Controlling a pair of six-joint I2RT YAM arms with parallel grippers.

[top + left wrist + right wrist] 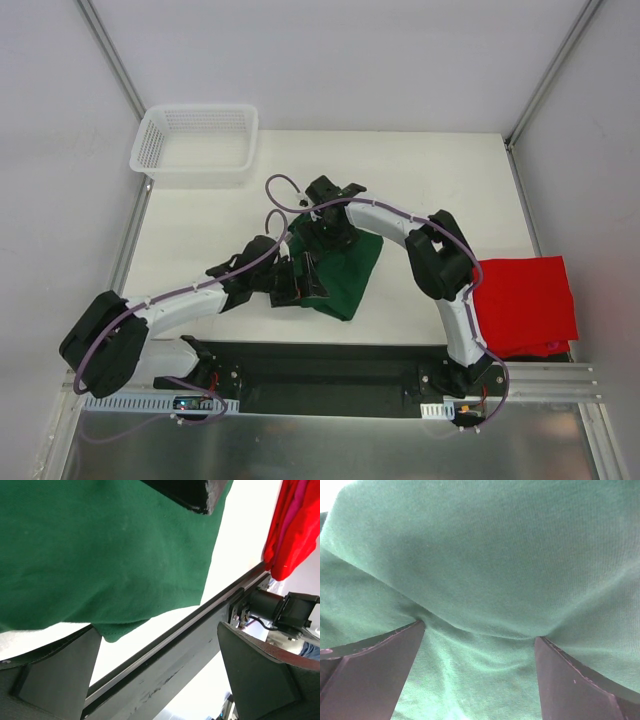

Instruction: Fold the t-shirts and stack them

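Green t-shirt [355, 266] under spread right jaws, edge beside left jaws

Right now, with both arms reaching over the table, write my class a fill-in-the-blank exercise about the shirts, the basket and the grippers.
1. The left gripper and the right gripper both meet over the t-shirt coloured ____.
2. The red t-shirt lies on the robot's ____ side.
3. The white basket stands at the far ____ corner of the table.

Missing words: green; right; left.
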